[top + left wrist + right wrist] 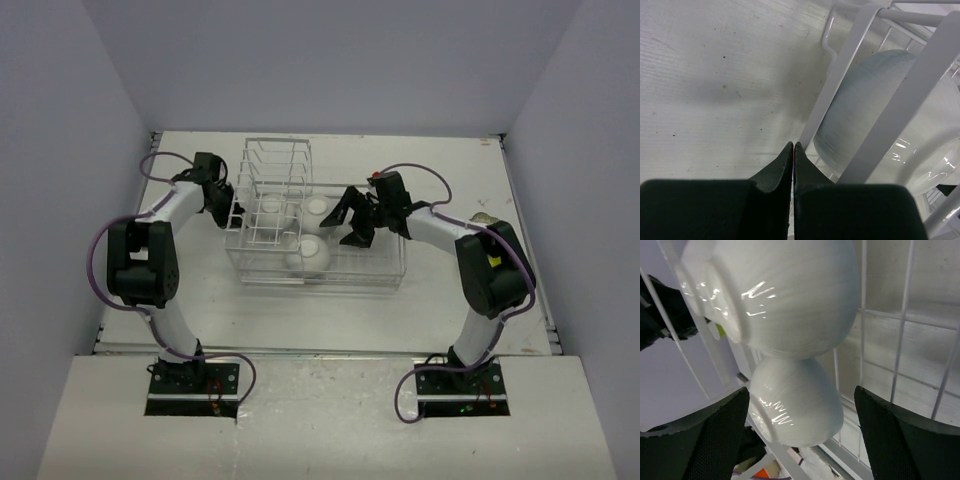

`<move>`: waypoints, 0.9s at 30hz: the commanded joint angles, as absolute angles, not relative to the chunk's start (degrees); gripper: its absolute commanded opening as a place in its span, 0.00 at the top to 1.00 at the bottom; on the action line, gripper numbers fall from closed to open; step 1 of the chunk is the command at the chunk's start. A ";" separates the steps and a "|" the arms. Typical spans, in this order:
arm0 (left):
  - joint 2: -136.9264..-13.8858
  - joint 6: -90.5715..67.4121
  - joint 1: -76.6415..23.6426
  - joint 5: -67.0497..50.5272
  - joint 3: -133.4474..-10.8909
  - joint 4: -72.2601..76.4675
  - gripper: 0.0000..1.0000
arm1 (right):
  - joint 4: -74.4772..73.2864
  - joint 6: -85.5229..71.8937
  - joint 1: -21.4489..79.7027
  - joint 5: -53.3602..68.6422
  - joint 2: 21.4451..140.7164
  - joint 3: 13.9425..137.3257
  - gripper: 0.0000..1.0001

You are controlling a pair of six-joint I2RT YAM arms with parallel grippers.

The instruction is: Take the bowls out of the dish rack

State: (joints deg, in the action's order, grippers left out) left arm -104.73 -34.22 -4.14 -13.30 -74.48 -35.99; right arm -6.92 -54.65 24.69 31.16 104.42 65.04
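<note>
Dish rack (375, 268): set mid-counter (450, 170), long axis running left to right, taller slotted section at its left end.
Bowls (312, 255): three seen inside the rack, glossy white, overturned, bases showing.
Right gripper (348, 225): spread wide over the bowls.
Left gripper (793, 146): pressed together beside the rack's left corner.
</note>
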 commanded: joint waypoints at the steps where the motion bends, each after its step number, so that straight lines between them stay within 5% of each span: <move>1: -106.08 -33.49 -5.36 -15.56 -75.06 -35.68 1.00 | 9.46 -61.52 24.70 28.48 100.28 62.41 0.15; 27: -106.35 -32.61 -5.36 -16.00 -73.56 -34.81 1.00 | 9.66 -67.24 28.91 12.05 98.00 58.89 0.13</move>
